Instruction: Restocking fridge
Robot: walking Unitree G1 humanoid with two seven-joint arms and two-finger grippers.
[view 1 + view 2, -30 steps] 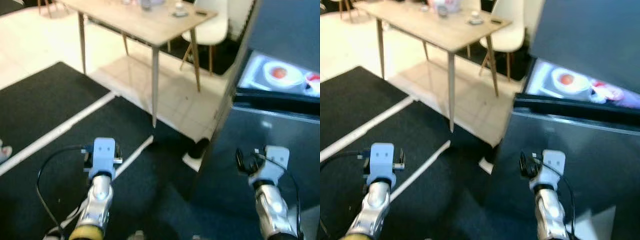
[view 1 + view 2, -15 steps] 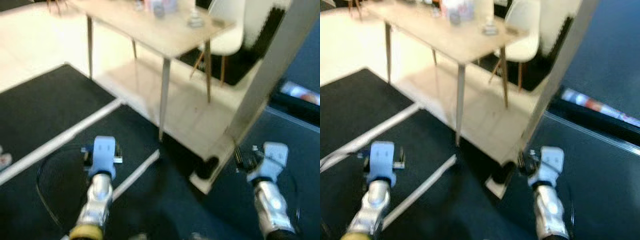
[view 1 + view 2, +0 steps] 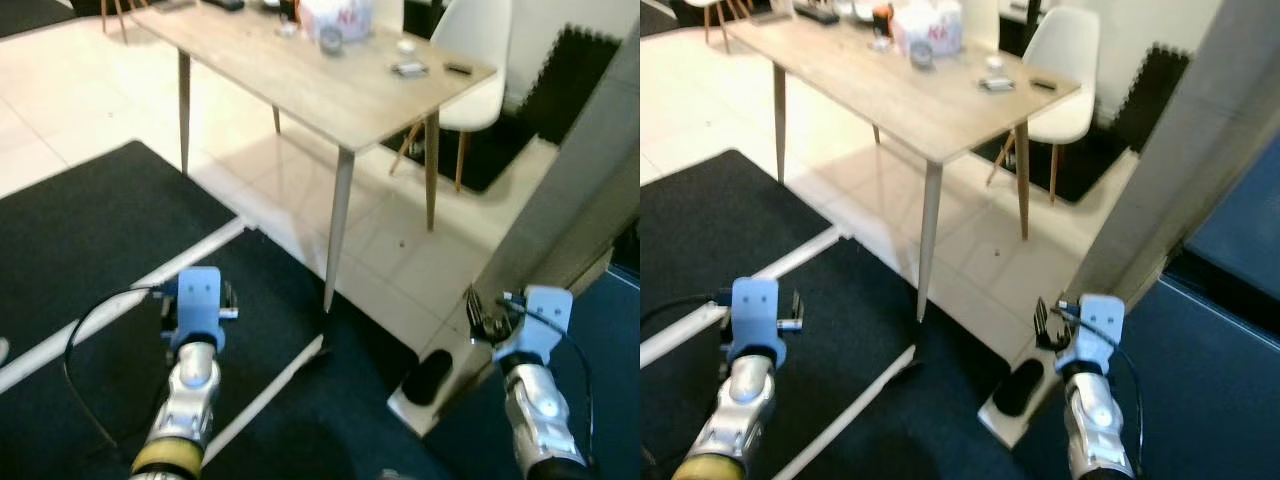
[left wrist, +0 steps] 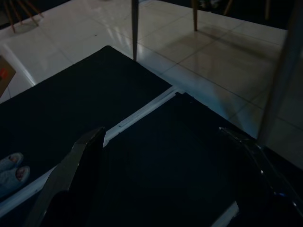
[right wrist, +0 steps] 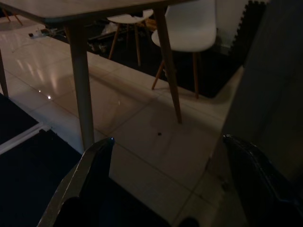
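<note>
The fridge (image 3: 1200,150) shows as a tall grey panel at the right, with a dark blue surface (image 3: 1240,340) below and beside it. My left gripper (image 4: 161,130) hangs open over the black floor mat (image 3: 90,220), nothing between its fingers (image 4: 80,165). My right gripper (image 5: 168,138) is open too and holds nothing. It sits close to the fridge's lower corner and points towards the table legs. In the eye views each arm ends in a blue wrist block, the left (image 3: 200,298) and the right (image 3: 535,312).
A wooden table (image 3: 330,85) stands ahead with a pink-and-white pack (image 3: 335,15) and small items on it. A white chair (image 3: 470,60) is behind it. A black object (image 3: 428,375) lies at the fridge's foot. Slippers (image 4: 12,165) rest on the mat's edge.
The whole view has swung left. The fridge's lit shelf with plates has slid out at the right, and the table has come further into view. Both arms stay held out in front.
</note>
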